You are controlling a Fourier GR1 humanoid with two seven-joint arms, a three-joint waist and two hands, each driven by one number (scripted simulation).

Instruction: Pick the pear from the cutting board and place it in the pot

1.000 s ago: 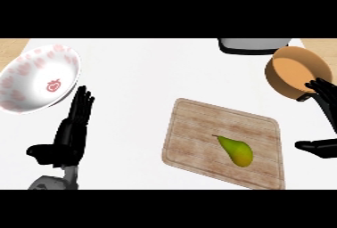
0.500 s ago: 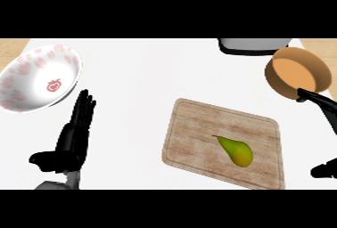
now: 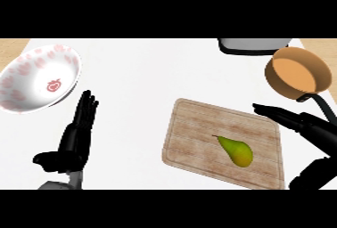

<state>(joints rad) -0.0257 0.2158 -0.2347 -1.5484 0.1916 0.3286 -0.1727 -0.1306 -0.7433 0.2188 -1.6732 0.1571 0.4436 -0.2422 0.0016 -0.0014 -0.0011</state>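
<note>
1. The board point(image 3: 223, 140) lies on the counter.
2. The pot point(image 3: 299, 73) stands beyond the board's far right corner.
3. My right hand point(image 3: 309, 129) reaches along the board's right edge, fingers straight, holding nothing.
4. My left hand point(image 3: 76, 133) rests open at lower left.
5. The pear point(image 3: 237, 150) lies on the board.

The green-yellow pear point(image 3: 237, 150) lay on its side on the wooden cutting board point(image 3: 197, 138), stem end pointing up-left, while the copper-coloured pot point(image 3: 298, 73) stood open beyond the board's far right corner.

Matt planked-wood cutting board point(image 3: 223, 140); glossy bowl point(image 3: 36, 78)
</note>
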